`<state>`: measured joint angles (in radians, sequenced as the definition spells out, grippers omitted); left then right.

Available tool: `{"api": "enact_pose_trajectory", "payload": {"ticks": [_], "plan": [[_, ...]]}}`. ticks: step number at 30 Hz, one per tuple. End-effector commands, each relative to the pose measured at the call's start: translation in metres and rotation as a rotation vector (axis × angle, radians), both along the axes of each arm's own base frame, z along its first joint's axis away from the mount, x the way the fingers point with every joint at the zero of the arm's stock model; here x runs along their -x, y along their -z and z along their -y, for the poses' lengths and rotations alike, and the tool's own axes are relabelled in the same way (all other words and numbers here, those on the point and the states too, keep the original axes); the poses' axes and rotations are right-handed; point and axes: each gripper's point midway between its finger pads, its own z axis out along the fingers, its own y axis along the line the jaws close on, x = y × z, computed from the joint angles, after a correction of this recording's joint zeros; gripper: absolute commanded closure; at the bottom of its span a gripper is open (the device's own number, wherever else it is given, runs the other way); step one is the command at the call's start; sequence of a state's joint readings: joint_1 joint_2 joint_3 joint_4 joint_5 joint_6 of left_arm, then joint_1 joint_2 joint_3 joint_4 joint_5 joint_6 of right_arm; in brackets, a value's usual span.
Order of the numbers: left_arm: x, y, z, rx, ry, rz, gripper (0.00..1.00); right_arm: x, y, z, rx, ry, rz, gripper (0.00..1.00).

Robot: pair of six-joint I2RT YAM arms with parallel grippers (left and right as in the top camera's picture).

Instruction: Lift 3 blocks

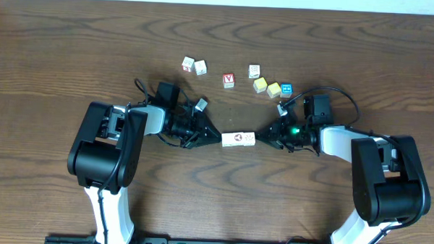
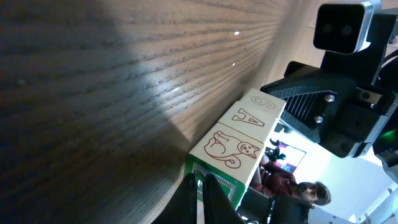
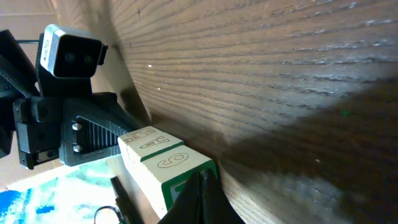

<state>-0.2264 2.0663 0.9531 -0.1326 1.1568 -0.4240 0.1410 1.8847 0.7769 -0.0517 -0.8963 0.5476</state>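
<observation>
1. Left gripper (image 1: 215,136): the fingers are closed together to a point with nothing between them. The tip presses on the left end of the row of three blocks (image 1: 239,139).
2. Right gripper (image 1: 262,137): the fingers are also together and grip nothing. The tip presses on the right end of the same row.
3. Row of three blocks: three cream-white cubes sit face to face, pinched between the two tips, midway between the arms. Whether the row is clear of the table (image 1: 60,44) cannot be told.
4. Loose cubes beyond the row number seven: three whitish cubes (image 1: 188,64), one red-letter cube (image 1: 228,80), two yellow cubes (image 1: 259,85) and one blue cube (image 1: 286,89).
5. The overhead view alone shows the loose cubes and both arms. On the row it resolves only a round mark and a fainter mark to its right.
6. The left wrist view alone shows the drawings in order: cat block (image 2: 230,149), letter-A block (image 2: 249,117), then a looped numeral on the far block (image 2: 266,102).
7. The right wrist view alone shows that numeral block nearest, with a green side face.
</observation>
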Motion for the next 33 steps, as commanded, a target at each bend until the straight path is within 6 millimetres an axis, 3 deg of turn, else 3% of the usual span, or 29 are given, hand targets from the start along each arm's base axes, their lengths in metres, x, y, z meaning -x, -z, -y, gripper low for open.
{"api": "enact_pose_trajectory", "payload": {"ticks": [1,5,12,20,26,33], "plan": [[0.007,-0.013,0.011,0.037,0.03,0.003,0.93,0.016,-0.012,-0.023,-0.085,-0.091,-0.006,0.99],[0.005,-0.005,0.007,-0.014,0.017,0.006,0.93,0.016,0.0,-0.016,-0.009,-0.062,-0.029,0.99],[0.01,0.03,-0.018,-0.256,-0.007,-0.013,0.93,0.017,0.009,-0.009,0.05,-0.052,-0.035,0.99],[0.016,0.053,-0.043,-0.451,-0.01,-0.018,0.93,0.022,0.022,0.002,0.146,-0.046,-0.059,0.99],[0.011,0.046,-0.067,-0.614,-0.023,0.03,0.93,0.02,0.027,0.025,0.334,-0.058,-0.112,0.99],[0.008,0.016,-0.086,-0.722,-0.051,0.101,0.93,0.019,0.019,0.051,0.537,-0.091,-0.167,0.99]]}}
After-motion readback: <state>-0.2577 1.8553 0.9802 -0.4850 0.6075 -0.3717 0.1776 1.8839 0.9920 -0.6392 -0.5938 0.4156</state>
